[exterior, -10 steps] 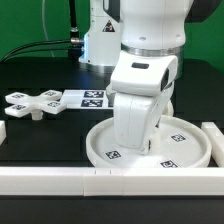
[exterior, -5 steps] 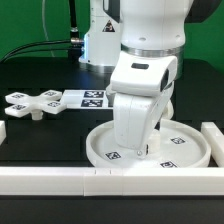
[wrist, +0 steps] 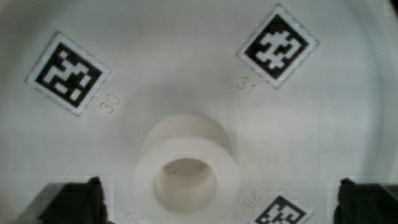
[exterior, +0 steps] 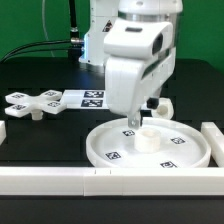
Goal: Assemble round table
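1. Round disc (exterior: 100, 141) lies on the table (exterior: 40, 138) with the short post (exterior: 146, 138) upright in its hub.
2. Gripper (wrist: 217, 200) hovers just above the disc, fingers spread wide on either side of the post, gripping nothing.
3. Cross-shaped foot (exterior: 30, 102) lies well apart from the disc.

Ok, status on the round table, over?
Pincer open, over post. Post upright at disc centre, ungripped. Cross foot lies apart; nothing blocking.

Work area: green backdrop (exterior: 25, 25), black table (exterior: 45, 140).
Backdrop stands behind the table; black cables (exterior: 40, 46) run across it at the exterior view's left. Lighting: even.
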